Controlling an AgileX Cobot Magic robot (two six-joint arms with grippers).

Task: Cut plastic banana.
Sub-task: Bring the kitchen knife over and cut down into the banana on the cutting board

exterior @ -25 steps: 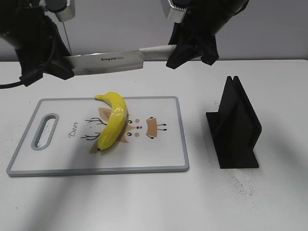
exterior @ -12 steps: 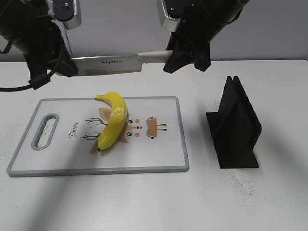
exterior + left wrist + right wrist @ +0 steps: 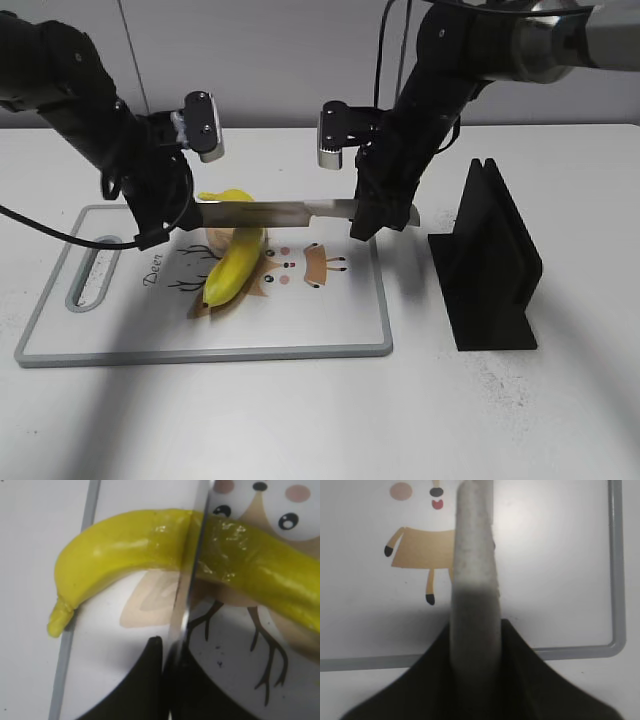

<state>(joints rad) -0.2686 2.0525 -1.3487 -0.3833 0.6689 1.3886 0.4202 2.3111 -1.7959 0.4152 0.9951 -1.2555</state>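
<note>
Knife (image 3: pixel 270 211) across plastic banana (image 3: pixel 232 265) — touching.

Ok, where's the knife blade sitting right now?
In the exterior view the knife lies level over the cutting board, left of centre, crossing the plastic banana near its stem end. The left gripper holds its tip, the right gripper its handle.

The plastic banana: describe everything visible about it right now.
The plastic banana is glossy, bright yellow and curved, smooth like moulded plastic, with a short stem near the board's grey rim and a small dark tip at its near end. It looks whole and lies flat on the white cutting board, over the printed deer. The knife blade crosses it toward its stem end, and in the left wrist view the edge sits against its top. The right gripper holds the knife handle; the left gripper holds the blade's far end.
</note>
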